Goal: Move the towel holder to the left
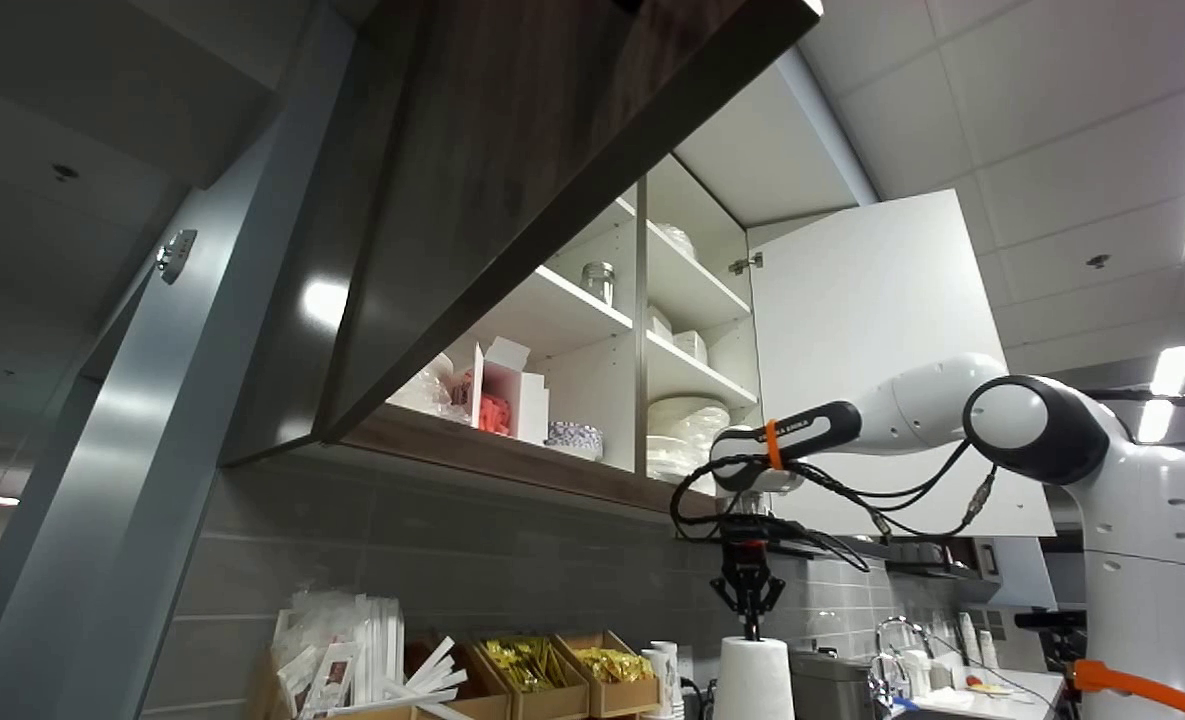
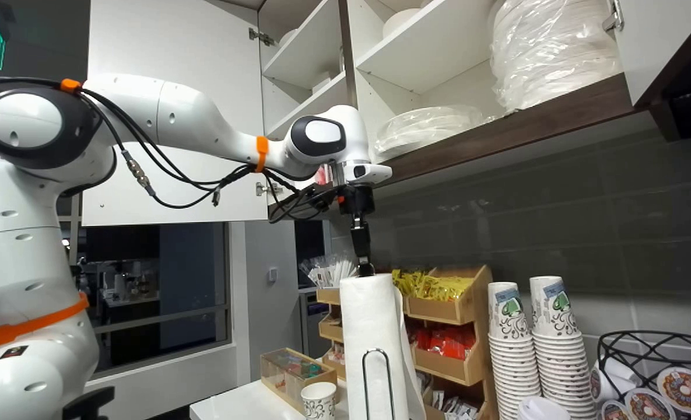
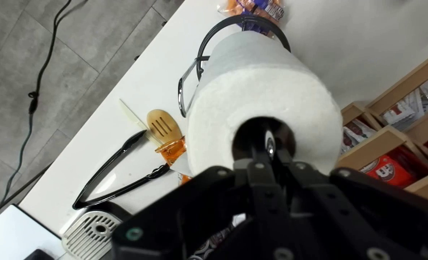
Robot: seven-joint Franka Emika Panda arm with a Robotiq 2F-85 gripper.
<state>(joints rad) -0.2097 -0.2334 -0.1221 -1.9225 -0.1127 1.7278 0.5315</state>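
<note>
Hanging over this whole kitchen corner is one wall cabinet point(image 1: 512, 462), with two doors point(image 2: 176, 35) swung out in an exterior view and two plastic-wrapped stacks of white tableware point(image 2: 555, 52) inside. One white Panda arm point(image 2: 188, 111) reaches across just in front, three orange bands point(image 2: 262, 154) on it in an exterior view. Below lies one white counter point(image 3: 134, 86), and over it rises one wooden sachet rack point(image 2: 483, 344), two bins of yellow sachets point(image 1: 612, 665) along its top.

In front of the rack is the one paper towel holder point(image 3: 248, 18), upright, carrying one white paper towel roll point(image 2: 360, 326); whether its base touches the counter I can't tell. One gripper point(image 3: 270, 154) points straight down, its two fingers sunk into the roll's hollow core and pinched around the holder's metal loop point(image 3: 269, 142).

In an exterior view I count two stacks of paper cups point(image 2: 514, 361), one black wire basket point(image 2: 648, 332), one clear-sided wooden box point(image 2: 281, 379) and, near the roll, one single paper cup point(image 2: 319, 403). The wrist view adds one U-shaped black utensil point(image 3: 158, 173), one slotted wooden spoon point(image 3: 173, 130) and one orange wrapper point(image 3: 172, 148) on the counter. Smallest are the coffee pods point(image 2: 686, 389), at least four, in the basket.
</note>
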